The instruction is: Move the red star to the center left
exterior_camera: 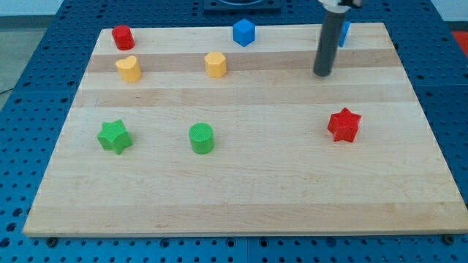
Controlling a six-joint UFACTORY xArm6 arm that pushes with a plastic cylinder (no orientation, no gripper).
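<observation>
The red star (344,124) lies on the wooden board (241,197) at the view's right, about mid-height. My tip (322,73) rests on the board above the star and slightly to its left, clearly apart from it. The rod rises from the tip toward the view's top edge. A blue block (344,34) is partly hidden behind the rod near the board's top edge; its shape cannot be made out.
A red cylinder (122,36) sits at the top left, a yellow heart (129,69) below it, a yellow hexagon (216,64) and a blue cube (243,32) at top centre. A green star (115,136) and green cylinder (202,138) lie at centre left.
</observation>
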